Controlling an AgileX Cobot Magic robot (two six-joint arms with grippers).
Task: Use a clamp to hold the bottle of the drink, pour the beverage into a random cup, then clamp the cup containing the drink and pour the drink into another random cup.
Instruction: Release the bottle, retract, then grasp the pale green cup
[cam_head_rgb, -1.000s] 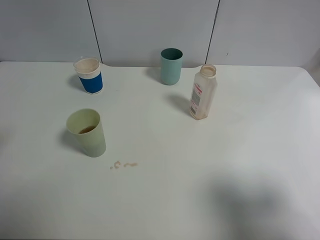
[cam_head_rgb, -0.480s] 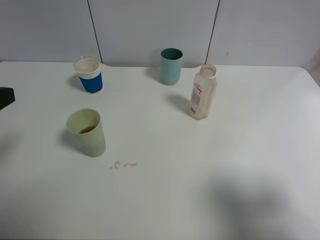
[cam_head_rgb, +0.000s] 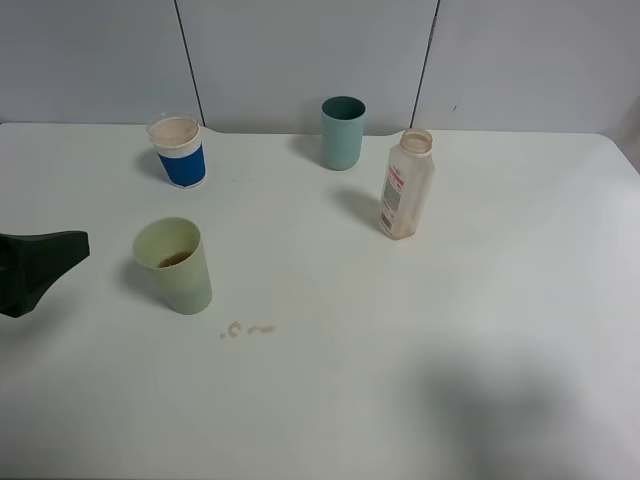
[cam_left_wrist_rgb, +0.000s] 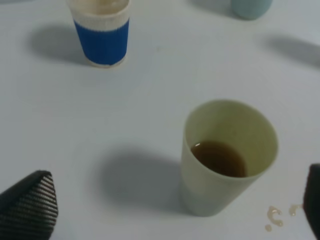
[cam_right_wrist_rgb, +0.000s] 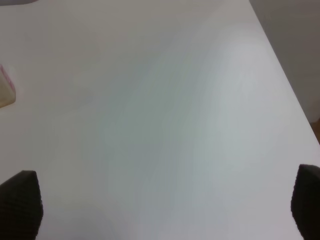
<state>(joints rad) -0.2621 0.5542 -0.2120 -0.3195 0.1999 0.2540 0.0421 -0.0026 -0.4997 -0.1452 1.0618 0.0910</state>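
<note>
A pale green cup (cam_head_rgb: 173, 265) holding a little brown drink stands at the front left; in the left wrist view the cup (cam_left_wrist_rgb: 227, 155) is upright. My left gripper (cam_head_rgb: 45, 262) is just left of it, open and empty, and its fingertips (cam_left_wrist_rgb: 30, 202) are wide apart in the left wrist view. An uncapped, nearly empty bottle (cam_head_rgb: 406, 184) stands right of centre. A blue and white paper cup (cam_head_rgb: 178, 150) and a teal cup (cam_head_rgb: 343, 132) stand at the back. My right gripper (cam_right_wrist_rgb: 162, 200) is open over bare table and does not show in the exterior view.
Small drops of spilled drink (cam_head_rgb: 247, 329) lie on the white table (cam_head_rgb: 450, 330) in front of the green cup. The table's right edge (cam_right_wrist_rgb: 285, 80) shows in the right wrist view, and a sliver of the bottle (cam_right_wrist_rgb: 5, 92) at that view's side.
My left gripper has come into the exterior view from the left edge and moved right toward the pale green cup. The cups and bottle have not moved.
</note>
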